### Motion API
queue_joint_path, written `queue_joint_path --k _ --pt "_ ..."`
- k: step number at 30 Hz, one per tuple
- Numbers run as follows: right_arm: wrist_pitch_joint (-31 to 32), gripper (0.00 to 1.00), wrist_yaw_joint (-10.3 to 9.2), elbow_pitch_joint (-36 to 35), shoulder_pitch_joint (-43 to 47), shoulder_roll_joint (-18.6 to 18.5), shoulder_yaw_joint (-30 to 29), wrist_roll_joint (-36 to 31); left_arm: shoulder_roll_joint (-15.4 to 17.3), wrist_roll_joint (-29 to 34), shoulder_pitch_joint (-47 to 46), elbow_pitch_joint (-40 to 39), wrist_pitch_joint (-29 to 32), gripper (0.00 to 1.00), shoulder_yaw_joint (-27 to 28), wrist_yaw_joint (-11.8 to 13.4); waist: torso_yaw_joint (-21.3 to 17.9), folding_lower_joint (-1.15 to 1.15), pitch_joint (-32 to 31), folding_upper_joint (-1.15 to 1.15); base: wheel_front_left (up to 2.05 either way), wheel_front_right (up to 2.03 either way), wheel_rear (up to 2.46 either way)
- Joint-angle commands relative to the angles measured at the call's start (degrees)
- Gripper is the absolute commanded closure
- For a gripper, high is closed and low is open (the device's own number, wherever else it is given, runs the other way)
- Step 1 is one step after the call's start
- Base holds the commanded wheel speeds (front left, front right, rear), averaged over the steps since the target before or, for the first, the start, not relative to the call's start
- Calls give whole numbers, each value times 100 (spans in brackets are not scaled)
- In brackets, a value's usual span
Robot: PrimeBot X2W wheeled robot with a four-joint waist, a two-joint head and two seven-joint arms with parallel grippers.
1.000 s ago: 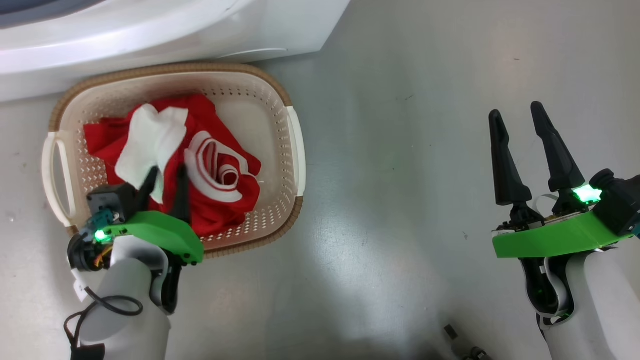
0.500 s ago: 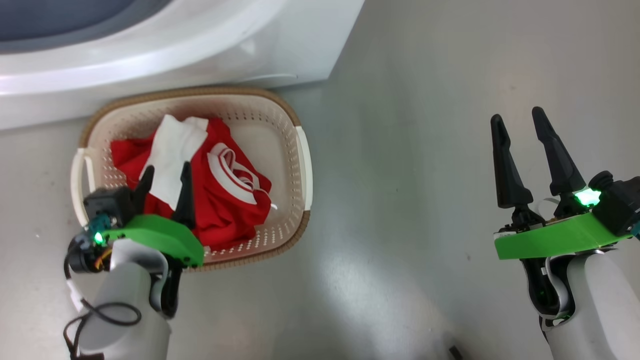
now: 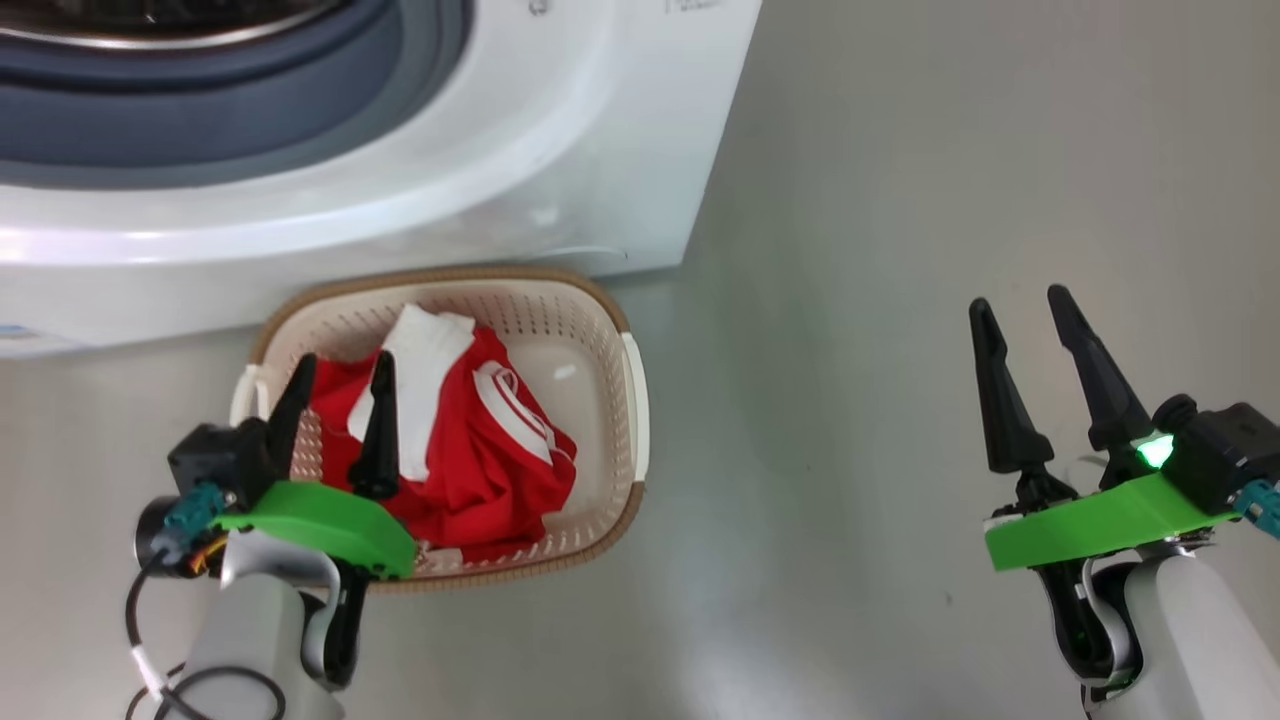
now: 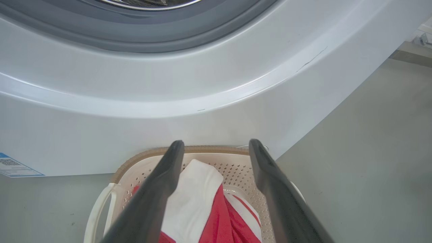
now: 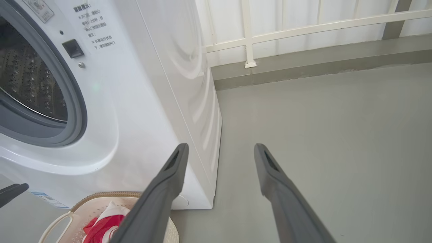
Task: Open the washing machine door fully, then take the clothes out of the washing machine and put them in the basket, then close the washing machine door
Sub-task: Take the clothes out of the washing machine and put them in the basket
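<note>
Clothes (image 3: pixel 500 450) lie in the basket (image 3: pixel 450 273) at lower left of frame, left gripper (image 3: pixel 345 360) and right gripper (image 3: pixel 1018 300) both gape empty, so only closing the washing machine door seems left.

The left gripper (image 4: pixel 216 143) holds its 2 dark fingers (image 4: pixel 158 189) wide apart, nothing between them, over the basket (image 4: pixel 141 157). Red clothes (image 4: pixel 216 219) lie inside, a white piece (image 4: pixel 192 195) on top. Just beyond stands the washing machine (image 4: pixel 168 84), its grey rubber ring (image 4: pixel 152 37) farthest, a blue label (image 4: pixel 15 167) at left.
</note>
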Motion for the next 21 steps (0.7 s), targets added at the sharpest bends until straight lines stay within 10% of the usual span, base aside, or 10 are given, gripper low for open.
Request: queue_joint_path --k 1,21 --pt "-36 0 36 -89 162 -61 116 7 152 74 250 -219 -29 0 174 -54 109 0 -385 0 0 0 0" --pt "-36 0 36 36 1079 -192 50 122 152 167 1663 -1883 -29 0 343 -78 262 0 -1725 0 0 0 0"
